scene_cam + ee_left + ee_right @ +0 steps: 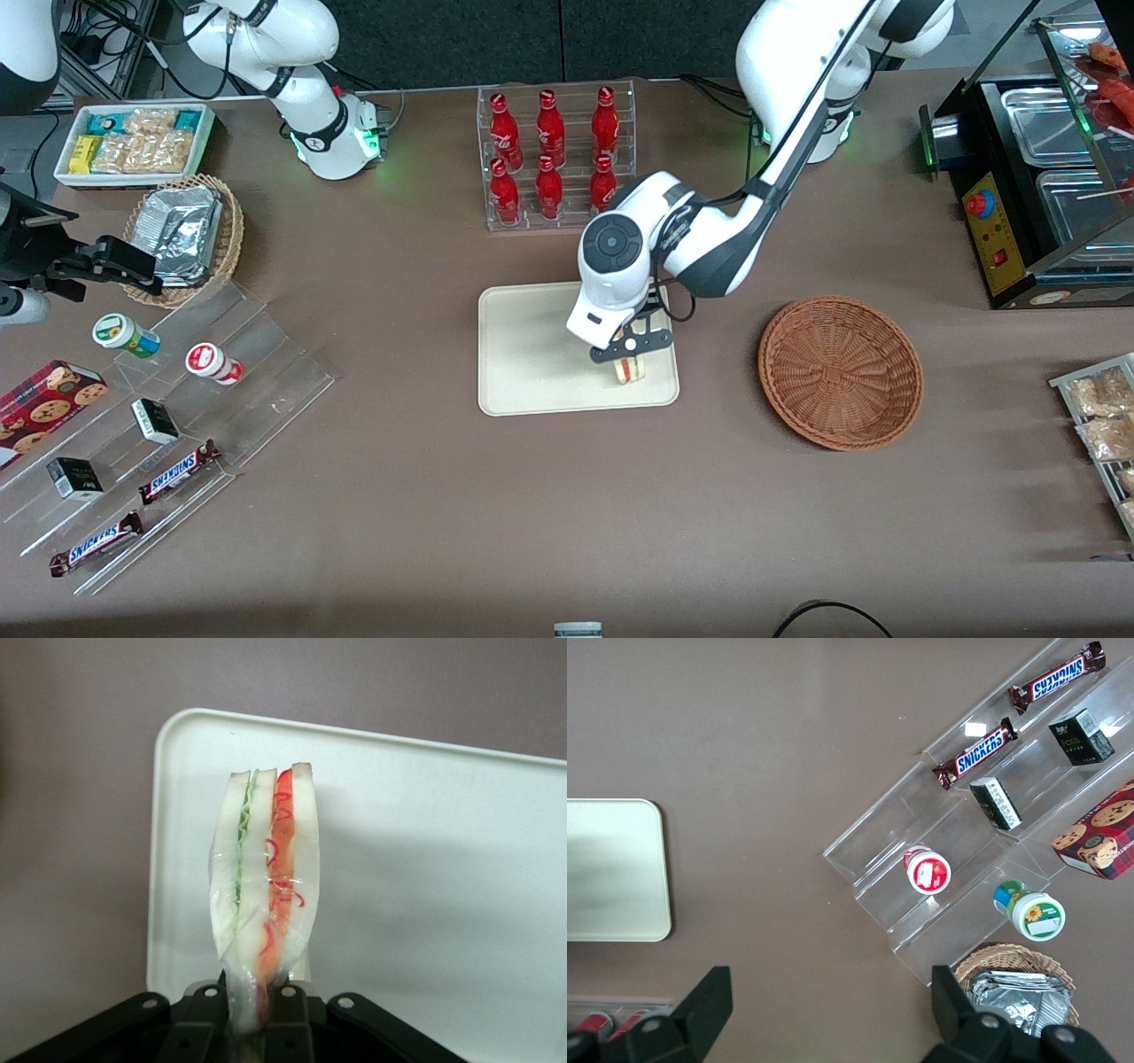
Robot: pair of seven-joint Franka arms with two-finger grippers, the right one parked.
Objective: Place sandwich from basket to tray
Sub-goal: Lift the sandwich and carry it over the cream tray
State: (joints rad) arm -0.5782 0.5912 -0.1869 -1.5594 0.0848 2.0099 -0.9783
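My left gripper (631, 356) is shut on the sandwich (633, 369), a plastic-wrapped wedge of white bread with green and red-orange layers. It holds the sandwich over the cream tray (532, 354), near the tray's corner nearest the front camera and the basket. In the left wrist view the sandwich (264, 895) stands out from between the black fingers (297, 1014), with the tray (443, 859) below it. I cannot tell whether the sandwich touches the tray. The reddish-brown wicker basket (840, 371) sits beside the tray toward the working arm's end and holds nothing.
A clear rack of red bottles (555, 155) stands farther from the front camera than the tray. A black food warmer (1036, 168) and a snack rack (1103, 425) are at the working arm's end. Clear steps with snacks (151, 434), a foil-packet basket (188, 235) and a white bin (133, 142) are at the parked arm's end.
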